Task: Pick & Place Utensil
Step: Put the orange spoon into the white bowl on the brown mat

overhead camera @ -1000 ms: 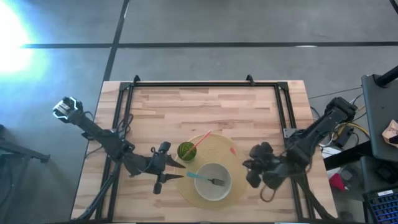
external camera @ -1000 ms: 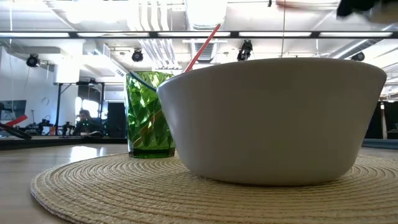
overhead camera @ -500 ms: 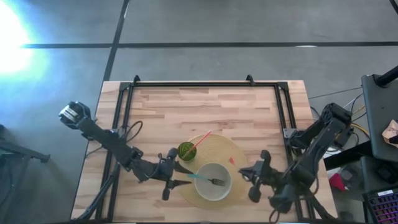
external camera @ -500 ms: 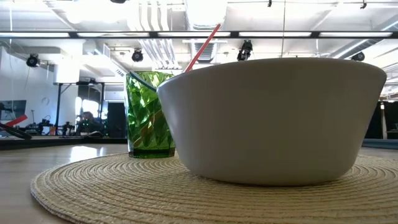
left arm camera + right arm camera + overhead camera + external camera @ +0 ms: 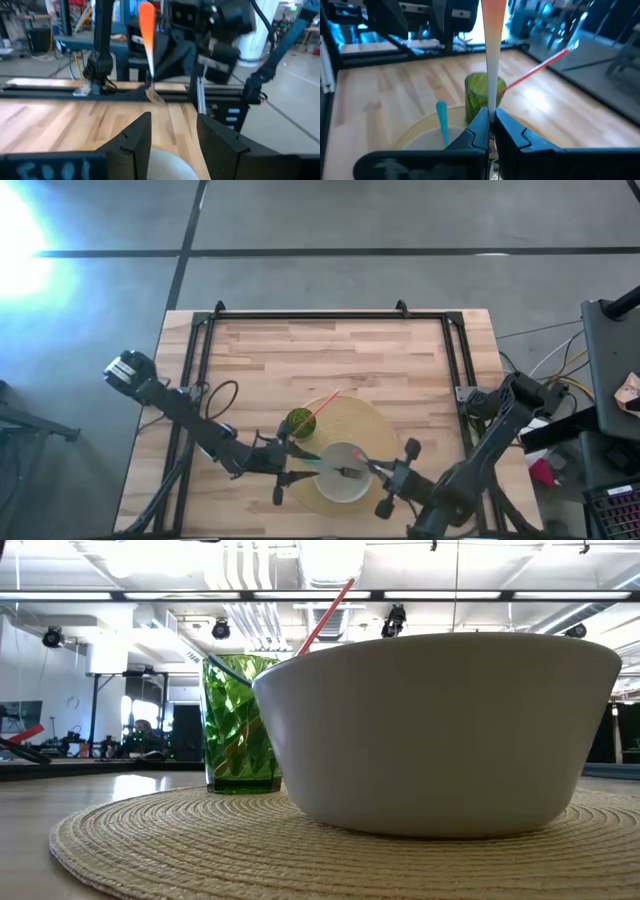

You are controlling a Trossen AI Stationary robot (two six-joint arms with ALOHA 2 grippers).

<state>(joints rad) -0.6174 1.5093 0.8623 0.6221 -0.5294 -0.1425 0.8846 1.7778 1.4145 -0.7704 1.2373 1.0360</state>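
A white bowl (image 5: 343, 472) stands on a round woven mat (image 5: 372, 420) near the table's front edge. A fork with a blue handle (image 5: 322, 465) lies in the bowl. A green cup (image 5: 300, 423) with a red straw (image 5: 327, 402) stands on the mat behind the bowl. My right gripper (image 5: 380, 473) is at the bowl's right rim, shut on an orange-handled utensil (image 5: 491, 45). My left gripper (image 5: 287, 471) is open and empty at the bowl's left side, its fingers (image 5: 135, 142) pointing toward the bowl (image 5: 162, 165). My right gripper pinches the utensil's pale lower part (image 5: 491, 107) between its two fingers. The orange end (image 5: 358, 455) sticks out beyond the fingertips, toward the table's left and over the bowl's right rim. The utensil is lifted clear of the table.
Black frame rails (image 5: 320, 315) run along the table's far, left and right sides. Bare wood (image 5: 300, 360) lies behind the mat. In the low view the bowl (image 5: 440, 730) and the cup (image 5: 240, 725) fill the foreground.
My right gripper has gone toward the table's left and near edge, from beside the mat to the bowl's right rim, carrying the orange utensil. My left gripper has gone right and toward the near edge, up to the bowl's left side.
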